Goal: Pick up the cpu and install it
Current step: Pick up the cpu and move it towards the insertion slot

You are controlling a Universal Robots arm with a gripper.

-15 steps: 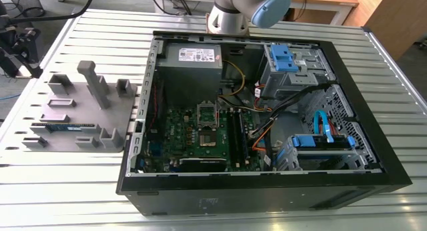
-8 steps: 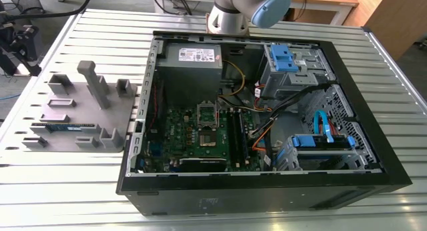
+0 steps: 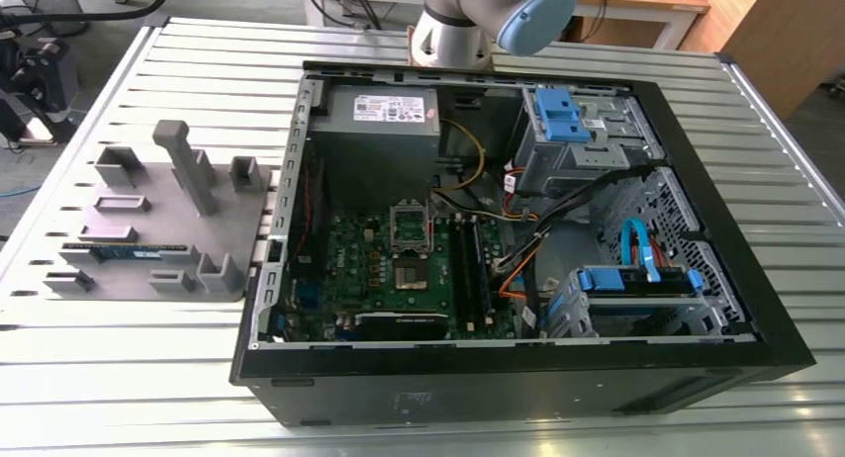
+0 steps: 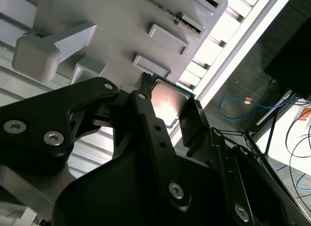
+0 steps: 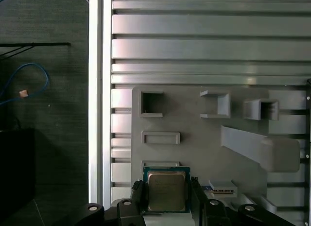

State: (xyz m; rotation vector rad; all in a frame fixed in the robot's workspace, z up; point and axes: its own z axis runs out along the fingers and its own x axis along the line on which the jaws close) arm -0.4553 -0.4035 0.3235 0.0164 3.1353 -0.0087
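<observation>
Gripping the cpu [image 5: 166, 191] by two opposite edges, the claw [image 5: 167, 200] holds the small silver-topped chip clamped between its black fingers [image 5: 137, 198], the shiny face turned toward the camera in both wrist views. Behind the chip lies the grey fixture plate [image 5: 194, 148] with its raised blocks and open pockets, resting on the slatted metal table [image 5: 204, 46]. In the exterior view the plate sits just beside the open computer case [image 3: 528, 388], on the exterior view's left, with a blue-green memory stick [image 3: 126, 249] lying on its near part
</observation>
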